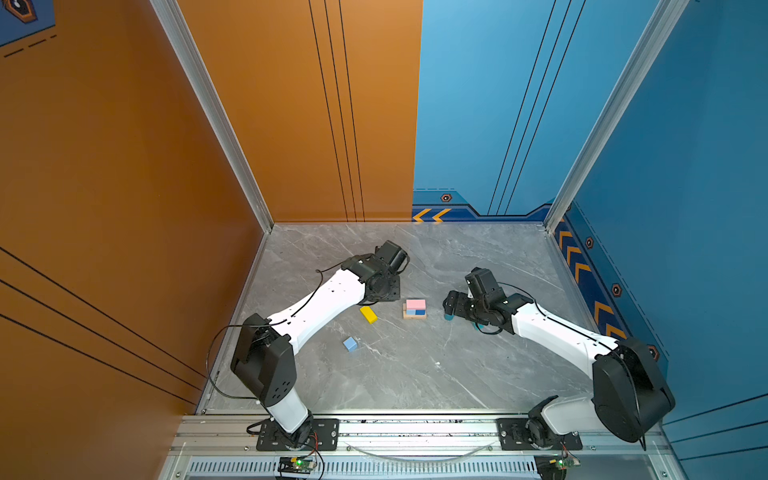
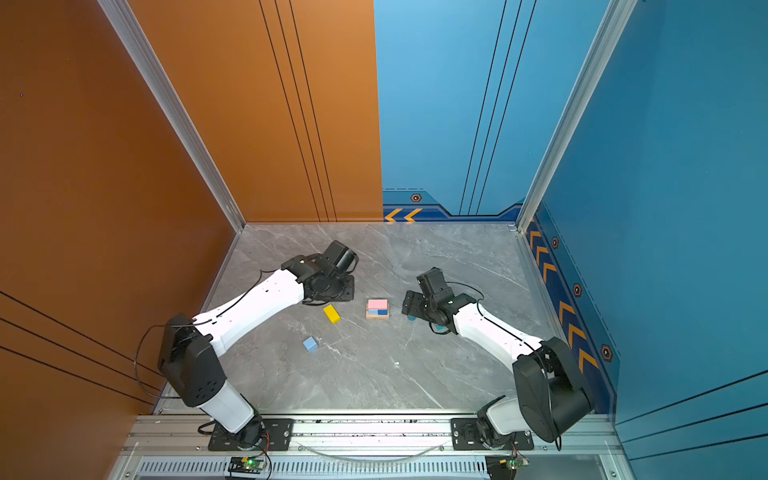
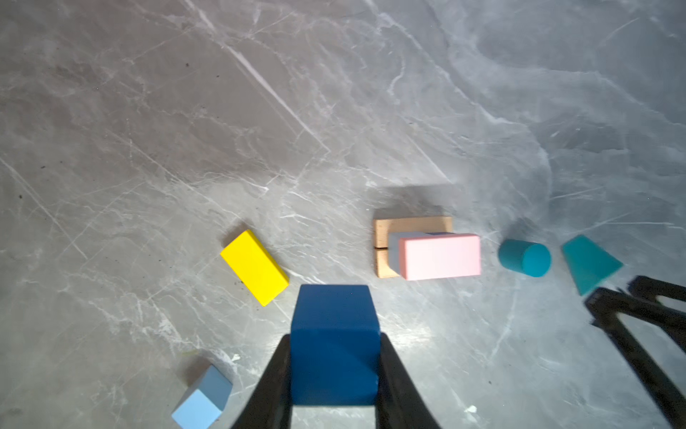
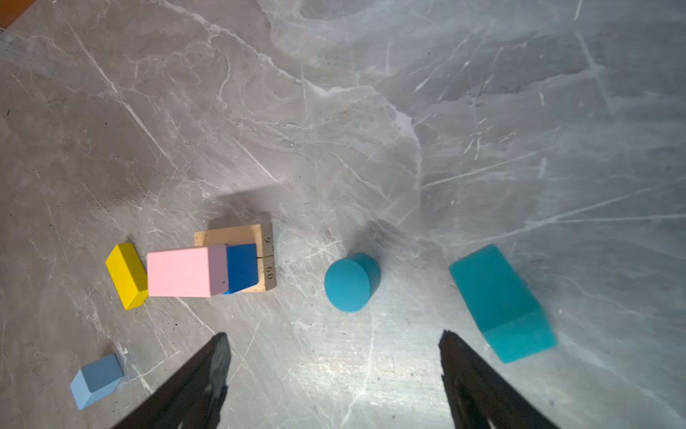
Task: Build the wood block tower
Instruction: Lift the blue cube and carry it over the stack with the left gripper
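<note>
My left claw (image 3: 334, 340) gripped the dark blue cube (image 3: 332, 315) above the tabletop (image 3: 148, 111), presumably bound for the half-built tower (image 3: 440, 256) at its middle, while my right claw (image 4: 333, 334) hung wide open and empty near the teal cylinder (image 4: 349, 284).

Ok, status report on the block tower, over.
Left gripper shut on dark blue cube. Right gripper open, empty, by teal cylinder. Tower: tan planks, blue cubes, pink slab on top. Nothing blocking its top.
</note>
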`<action>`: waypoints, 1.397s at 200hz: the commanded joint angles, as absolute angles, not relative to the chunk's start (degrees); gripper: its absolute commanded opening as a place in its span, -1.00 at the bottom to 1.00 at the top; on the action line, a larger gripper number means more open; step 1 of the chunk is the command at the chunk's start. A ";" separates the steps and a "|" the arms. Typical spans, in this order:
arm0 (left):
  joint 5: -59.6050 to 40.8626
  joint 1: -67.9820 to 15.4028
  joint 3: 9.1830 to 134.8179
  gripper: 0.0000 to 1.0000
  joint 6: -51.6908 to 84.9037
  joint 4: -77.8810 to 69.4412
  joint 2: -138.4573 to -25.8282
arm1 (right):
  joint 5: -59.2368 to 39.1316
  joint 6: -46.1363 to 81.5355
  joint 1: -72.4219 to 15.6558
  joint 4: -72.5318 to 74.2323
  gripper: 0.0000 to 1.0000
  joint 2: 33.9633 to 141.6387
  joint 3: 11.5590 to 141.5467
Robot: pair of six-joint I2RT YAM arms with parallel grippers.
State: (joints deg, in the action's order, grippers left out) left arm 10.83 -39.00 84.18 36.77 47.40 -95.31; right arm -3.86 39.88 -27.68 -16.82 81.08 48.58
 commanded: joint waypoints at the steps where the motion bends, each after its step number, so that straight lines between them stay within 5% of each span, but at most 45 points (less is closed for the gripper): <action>1: 14.13 -40.58 86.78 -1.00 41.06 51.01 -98.32 | -5.36 39.90 -26.59 -15.05 0.78 79.12 47.14; 279: 10.07 -46.02 99.27 -1.00 47.71 53.54 -115.04 | -9.50 39.11 -19.60 -12.19 0.76 74.22 40.52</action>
